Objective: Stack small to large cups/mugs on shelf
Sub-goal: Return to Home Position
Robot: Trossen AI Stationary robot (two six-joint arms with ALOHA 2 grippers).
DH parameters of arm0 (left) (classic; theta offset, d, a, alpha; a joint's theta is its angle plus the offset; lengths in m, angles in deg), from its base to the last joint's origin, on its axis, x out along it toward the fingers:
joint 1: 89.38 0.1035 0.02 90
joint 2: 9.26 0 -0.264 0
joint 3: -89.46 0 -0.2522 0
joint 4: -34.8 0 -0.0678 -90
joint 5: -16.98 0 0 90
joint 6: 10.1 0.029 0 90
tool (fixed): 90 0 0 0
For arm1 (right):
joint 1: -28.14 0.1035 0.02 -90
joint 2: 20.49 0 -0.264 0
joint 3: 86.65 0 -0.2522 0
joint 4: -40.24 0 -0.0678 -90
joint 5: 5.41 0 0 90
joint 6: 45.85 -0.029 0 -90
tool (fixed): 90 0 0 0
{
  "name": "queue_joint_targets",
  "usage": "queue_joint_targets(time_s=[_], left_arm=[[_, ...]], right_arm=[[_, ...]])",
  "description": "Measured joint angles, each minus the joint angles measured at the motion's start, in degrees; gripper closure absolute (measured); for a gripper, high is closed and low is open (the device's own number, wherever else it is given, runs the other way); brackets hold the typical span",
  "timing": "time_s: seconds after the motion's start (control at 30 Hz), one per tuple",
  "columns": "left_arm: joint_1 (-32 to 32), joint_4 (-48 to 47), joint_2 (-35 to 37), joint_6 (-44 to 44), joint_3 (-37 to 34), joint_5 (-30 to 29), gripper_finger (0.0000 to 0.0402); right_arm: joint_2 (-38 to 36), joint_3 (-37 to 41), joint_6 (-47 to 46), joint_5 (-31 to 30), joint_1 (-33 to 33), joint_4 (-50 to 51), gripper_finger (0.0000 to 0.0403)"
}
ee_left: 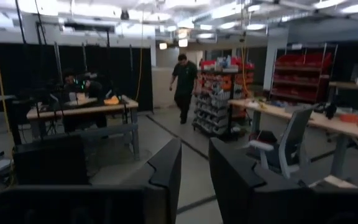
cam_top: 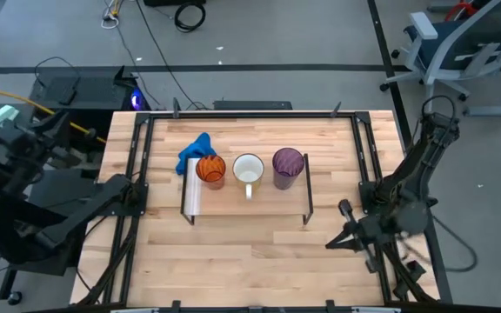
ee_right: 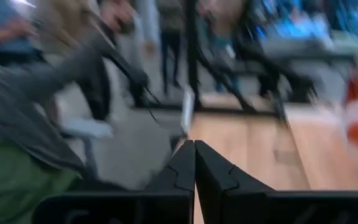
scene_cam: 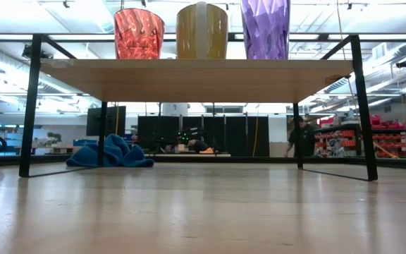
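Low light-wood shelf on thin black legs [cam_top: 268, 204], standing mid-counter [cam_top: 233, 261], carries three vessels in a row: a small orange translucent cup [cam_top: 210, 169], a white handled mug [cam_top: 248, 170] and a taller purple translucent tumbler [cam_top: 288, 165]. A crumpled blue cloth [cam_top: 194, 149] lies by the shelf's far corner, behind the orange cup. The right hand [ee_right: 195, 144], fingers pressed together and empty, hangs right of the shelf, apart from the tumbler. The left hand [ee_left: 195, 144], fingers apart and empty, sits beyond the counter's left edge, well apart from the cups.

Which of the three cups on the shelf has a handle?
The white mug in the middle. A handle sticks out from its side; the orange cup and the purple tumbler beside it have none.
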State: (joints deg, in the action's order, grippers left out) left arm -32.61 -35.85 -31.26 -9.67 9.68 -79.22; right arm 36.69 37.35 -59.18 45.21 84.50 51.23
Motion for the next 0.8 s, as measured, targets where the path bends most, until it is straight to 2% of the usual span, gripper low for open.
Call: queue_joint_targets(time_s=[0.13,0.37,0.5,0.67,0.8], left_arm=[[0.0,2.8,2.5,0.0,-3.9,0.0,0.0313],[0.0,3.3,3.1,0.2,-6.4,0.4,0.0321],[0.0,7.3,3.1,0.3,-8.0,4.3,0.032],[0.0,12.3,3.1,2.5,-12.0,4.5,0.0314],[0.0,13.3,3.1,4.7,-16.6,3.4,0.0313]], right_arm=[[-5.7,0.0,14.9,9.7,-3.9,-7.4,0.0392],[-22.1,-0.4,38.2,15.6,-10.6,-9.6,0.0392],[-31.1,-1.7,47.3,15.9,-13.7,-9.7,0.0392],[-38.7,-2.5,61.1,14.6,-17.0,-9.0,0.0392],[-40.5,-2.5,67.7,6.9,-18.7,-8.8,0.0392]])
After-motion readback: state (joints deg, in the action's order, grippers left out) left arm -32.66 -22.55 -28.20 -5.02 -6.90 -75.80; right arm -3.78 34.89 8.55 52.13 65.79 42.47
